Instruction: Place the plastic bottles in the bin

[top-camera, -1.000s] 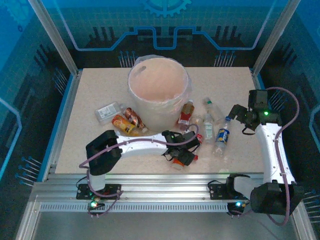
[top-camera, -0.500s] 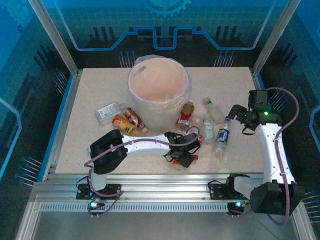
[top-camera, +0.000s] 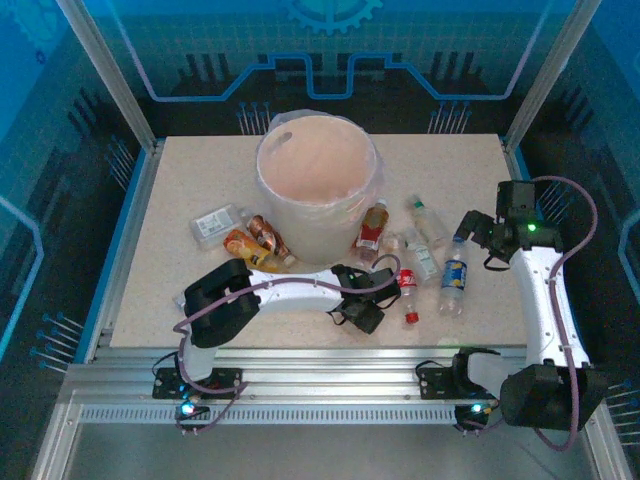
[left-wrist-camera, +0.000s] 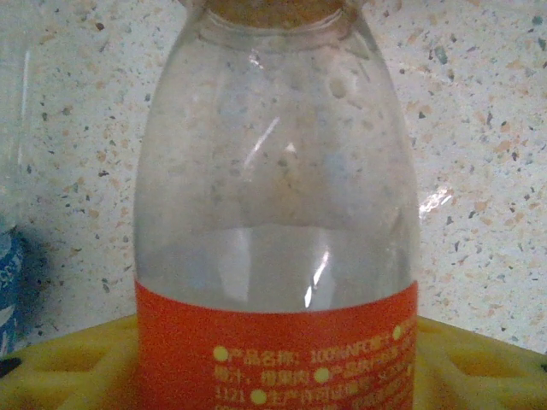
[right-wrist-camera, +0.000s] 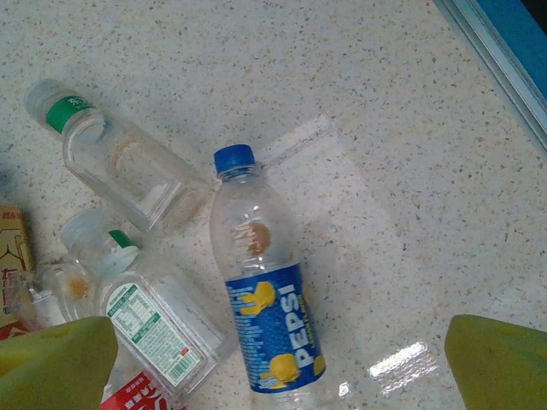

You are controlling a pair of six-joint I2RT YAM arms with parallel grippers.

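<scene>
Attention is fixed on the left gripper (top-camera: 384, 298). An orange-labelled bottle (left-wrist-camera: 275, 256) is seen hard up against its yellow pads (left-wrist-camera: 479, 359), but whether the jaws have closed on it cannot be told. Further right, the right gripper (right-wrist-camera: 282, 363) is spread wide, nothing held, above a Pepsi bottle (right-wrist-camera: 265, 299), with clear bottles (right-wrist-camera: 128, 162) beside it. More bottles (top-camera: 255, 243) are lying against the bin (top-camera: 300, 232). Nothing is made out inside it, so nearly everything is judged undone.

A blue-capped Pepsi bottle (right-wrist-camera: 261, 299) lies on the speckled table (right-wrist-camera: 393, 171), with a green-banded bottle (right-wrist-camera: 120, 158) and a white-labelled bottle (right-wrist-camera: 154, 329) just beside it; the right gripper (right-wrist-camera: 278, 363) gapes wide, yellow-green pads (right-wrist-camera: 55, 363) at the lower corners
</scene>
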